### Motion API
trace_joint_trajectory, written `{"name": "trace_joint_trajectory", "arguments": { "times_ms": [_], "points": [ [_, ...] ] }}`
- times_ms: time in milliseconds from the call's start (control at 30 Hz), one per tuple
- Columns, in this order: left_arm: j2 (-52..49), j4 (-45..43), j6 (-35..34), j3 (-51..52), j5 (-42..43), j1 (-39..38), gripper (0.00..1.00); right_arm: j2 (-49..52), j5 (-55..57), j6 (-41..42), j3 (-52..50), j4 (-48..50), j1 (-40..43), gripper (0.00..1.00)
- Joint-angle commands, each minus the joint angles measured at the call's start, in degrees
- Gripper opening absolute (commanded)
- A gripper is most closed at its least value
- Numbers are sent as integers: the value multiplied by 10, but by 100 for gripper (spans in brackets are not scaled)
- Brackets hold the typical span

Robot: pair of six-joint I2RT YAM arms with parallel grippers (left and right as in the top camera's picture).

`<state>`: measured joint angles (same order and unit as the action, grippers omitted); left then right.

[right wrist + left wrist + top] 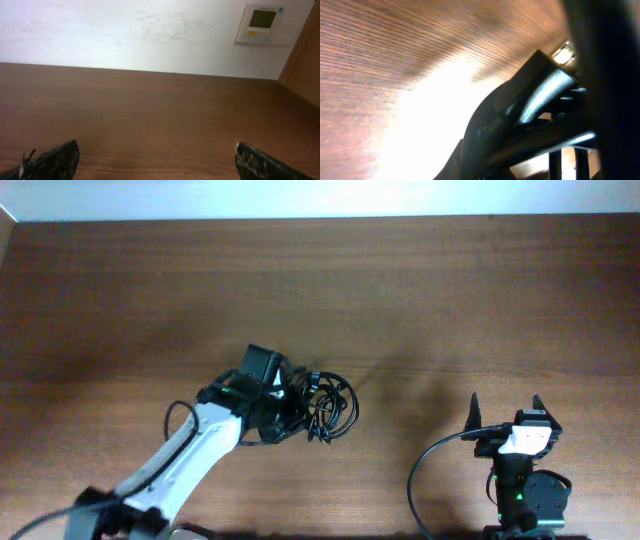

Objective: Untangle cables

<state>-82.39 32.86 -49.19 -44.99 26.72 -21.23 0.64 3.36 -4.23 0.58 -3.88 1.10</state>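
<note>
No readable text anywhere.

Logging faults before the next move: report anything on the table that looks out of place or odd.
Only the cables: a bunched knot of loops at the middle of the table, against the left gripper, crowding its wrist view. The right gripper stands open, apart. Nothing spilled or damaged shows.

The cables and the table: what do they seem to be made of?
The cables: likely plastic or rubber sheath, black, slightly glossy, with highlights in the left wrist view. The table: brown wood or wood-look laminate, grain visible.
</note>
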Motion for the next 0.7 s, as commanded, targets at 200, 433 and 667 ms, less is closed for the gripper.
{"name": "trace_joint_trajectory", "arguments": {
  "times_ms": [200,433,667],
  "points": [
    [30,39,64,0,-71,3,0,7,-423,442,-3,10,4,98],
    [30,43,64,0,-70,3,66,7,-714,442,-3,-4,4,99],
    [30,44,64,0,-68,2,47,7,-732,442,-3,-5,4,98]
  ]
}}
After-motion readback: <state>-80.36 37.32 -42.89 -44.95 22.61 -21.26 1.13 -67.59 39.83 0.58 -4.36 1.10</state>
